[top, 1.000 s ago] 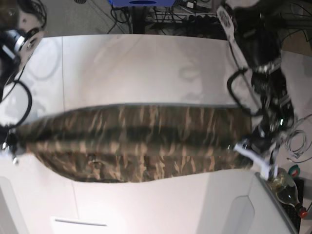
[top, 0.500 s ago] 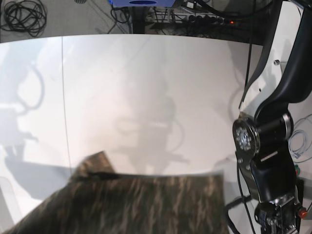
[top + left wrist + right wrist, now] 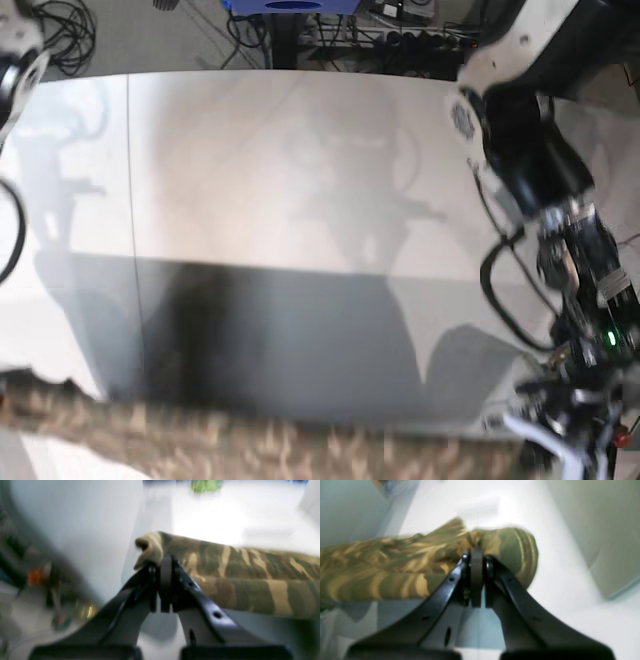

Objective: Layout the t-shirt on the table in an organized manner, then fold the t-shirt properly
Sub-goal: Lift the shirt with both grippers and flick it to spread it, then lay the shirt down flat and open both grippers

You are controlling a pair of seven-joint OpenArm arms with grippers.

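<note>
Along the 6 o'clock edge of the base view, the camouflage t-shirt (image 3: 250, 448) is hanging blurred, stretched between both arms. At 5 o'clock the left hand (image 3: 162, 566) is pinching one bunched end of it, jaws pressed together on the cloth. At 9 o'clock the right hand (image 3: 476, 555) is pinching the other end likewise. Beyond, toward 12 o'clock, the white worktop (image 3: 300, 180) is lying bare. Judging from such small bites of fabric, a fast swing risks tugging a corner free, leaving the shirt landing crumpled.

the t-shirt (image 3: 250, 440) stretches across the table's (image 3: 300, 150) near edge.
</note>
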